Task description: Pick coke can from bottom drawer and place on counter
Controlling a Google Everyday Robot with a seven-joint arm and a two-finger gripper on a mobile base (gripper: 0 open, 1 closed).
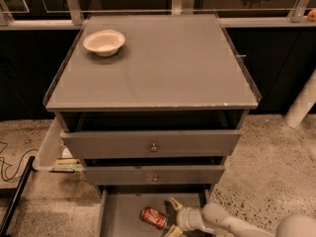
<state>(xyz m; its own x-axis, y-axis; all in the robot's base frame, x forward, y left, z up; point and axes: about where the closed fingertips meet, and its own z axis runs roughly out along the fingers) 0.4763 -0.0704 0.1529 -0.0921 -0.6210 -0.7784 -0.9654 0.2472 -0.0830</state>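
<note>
The grey worktop (163, 73) tops the cabinet. The bottom drawer (121, 214) stands pulled out. A white bowl (104, 42) sits near the worktop's far-left corner. The tool (170, 217) is inside the drawer, fingers apart, at the right end of the can (152, 217), which lies on its side on the drawer floor.

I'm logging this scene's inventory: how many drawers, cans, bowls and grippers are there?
Drawers: 3 (top drawer, middle drawer, bottom drawer)
Coke can: 1, lying in the bottom drawer
White bowl: 1, on the counter
Gripper: 1, open, beside the can over the bottom drawer
Total: 6
</note>
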